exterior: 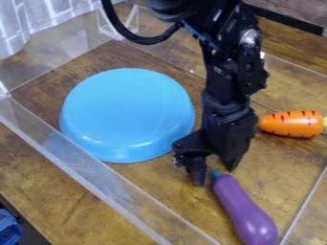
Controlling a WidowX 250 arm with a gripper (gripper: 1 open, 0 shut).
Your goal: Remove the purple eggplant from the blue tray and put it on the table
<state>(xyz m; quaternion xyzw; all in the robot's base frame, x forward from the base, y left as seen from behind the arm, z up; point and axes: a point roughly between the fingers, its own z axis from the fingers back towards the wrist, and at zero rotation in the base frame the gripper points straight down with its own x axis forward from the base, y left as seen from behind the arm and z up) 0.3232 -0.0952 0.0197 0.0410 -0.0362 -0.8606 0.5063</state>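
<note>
The purple eggplant [246, 210] lies on the wood table [284, 163] at the lower right, its teal stem end near my gripper. The blue tray [125, 113] sits empty at the left centre. My gripper [204, 170] points down between the tray's right rim and the eggplant's upper end. Its fingers [188, 165] stand slightly apart and hold nothing. The black arm rises from it toward the top of the view.
An orange carrot [293, 123] with dark stripes lies to the right of the arm. Clear acrylic walls [76, 163] border the table at the front left and back. A bare strip of table lies between tray and eggplant.
</note>
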